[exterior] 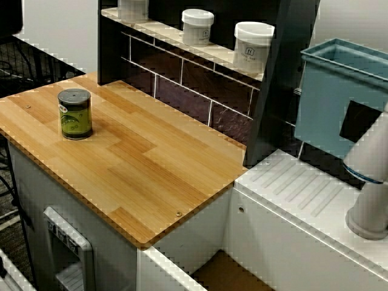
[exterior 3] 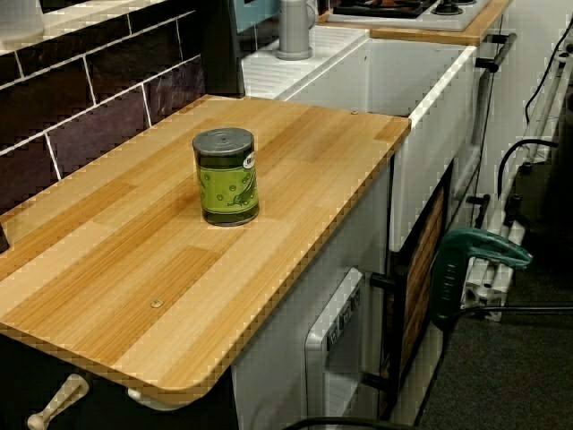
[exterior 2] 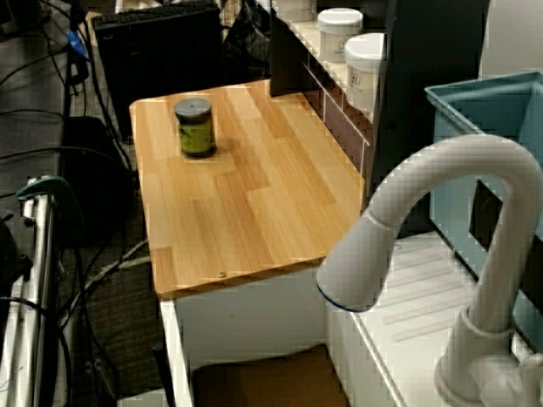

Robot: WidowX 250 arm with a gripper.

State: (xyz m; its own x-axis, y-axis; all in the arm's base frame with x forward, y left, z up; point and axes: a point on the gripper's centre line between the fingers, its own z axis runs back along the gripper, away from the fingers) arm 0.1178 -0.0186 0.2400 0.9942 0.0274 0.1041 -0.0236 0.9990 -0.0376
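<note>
A green can (exterior: 75, 114) with a dark grey lid stands upright on the wooden counter (exterior: 151, 157), near its left back corner. The view from behind the faucet shows the can (exterior 2: 194, 129) at the far end of the counter (exterior 2: 246, 203). In the view from the counter's end, the can (exterior 3: 226, 176) sits alone mid-board, with bare wood (exterior 3: 134, 260) all round it. Part of the dark robot arm shows at the top left edge of one view, and nothing touches the can.
White jars (exterior: 197, 26) (exterior: 253, 46) stand on the shelf above the dark tiled wall. A white faucet (exterior 2: 441, 195) arches over the sink (exterior 2: 263, 381) right of the counter. Behind it is a blue bin (exterior: 339, 97). A green clamp (exterior 3: 474, 255) and cables sit by the floor.
</note>
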